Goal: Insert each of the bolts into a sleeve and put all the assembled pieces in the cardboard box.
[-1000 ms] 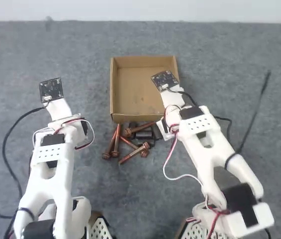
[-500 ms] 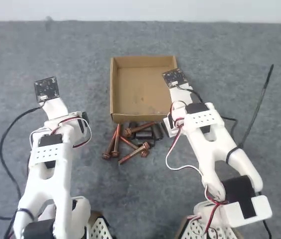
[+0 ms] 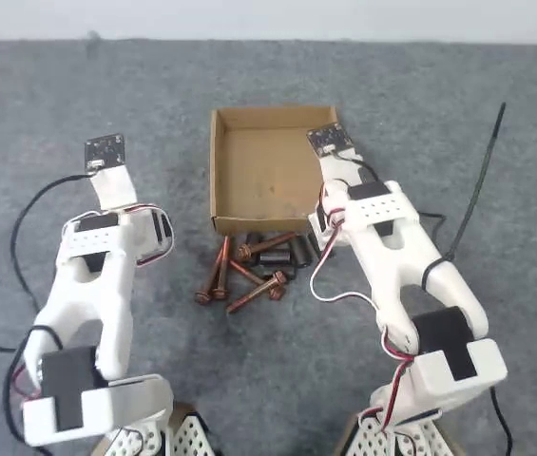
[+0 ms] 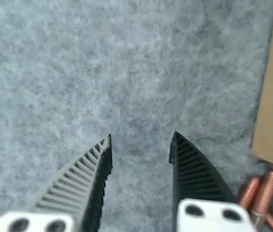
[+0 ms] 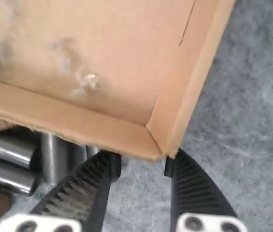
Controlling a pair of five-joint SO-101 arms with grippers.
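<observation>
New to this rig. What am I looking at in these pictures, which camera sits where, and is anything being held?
These are two small white robot arms, side by side at a table covered in grey carpet. The wide picture comes from a fixed camera looking down on both: the left arm and the right arm. The other two pictures come from a camera on each wrist, looking out along that arm's gripper.

The left gripper is open over bare carpet and holds nothing. The right gripper is also open and empty, at a corner of the cardboard box. Nothing is in the box. Just in front of it, copper-coloured bolts and dark metal sleeves lie in a loose pile.
</observation>
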